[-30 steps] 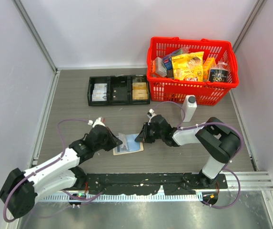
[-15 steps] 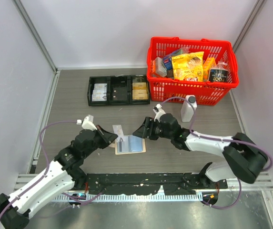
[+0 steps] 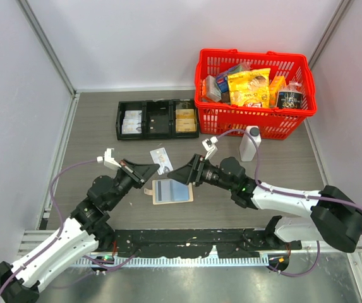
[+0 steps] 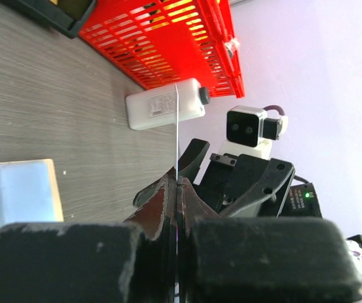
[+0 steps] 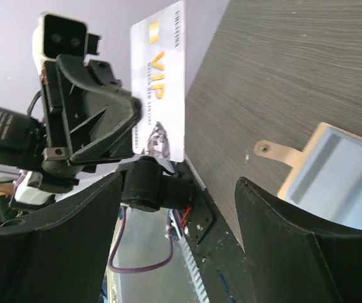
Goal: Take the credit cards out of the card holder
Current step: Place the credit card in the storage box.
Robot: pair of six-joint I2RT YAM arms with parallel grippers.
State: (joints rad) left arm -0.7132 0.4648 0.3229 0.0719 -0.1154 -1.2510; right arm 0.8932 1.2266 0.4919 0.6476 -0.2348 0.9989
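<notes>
The tan card holder [image 3: 172,190] lies open and flat on the table, its pale blue-grey inside up; its snap tab shows in the right wrist view, where the card holder [image 5: 335,173] sits at the right. My left gripper [image 3: 149,168] is shut on a white credit card [image 3: 161,159] with gold VIP lettering [image 5: 158,95], held upright above the table, left of and behind the holder. From the left wrist that card [image 4: 176,126] shows only as a thin edge in the left gripper [image 4: 178,182]. My right gripper [image 3: 181,175] hangs open well above the holder, holding nothing.
A black three-compartment tray [image 3: 157,134] stands at the back. A red basket [image 3: 231,120] full of packets is at the back right, with a white bottle [image 3: 250,143] in front of it. Grey walls close in left and right.
The right gripper opened, let go of the holder and drew back. The left gripper pulled the card out and lifted it up and back; the holder now lies flat.
</notes>
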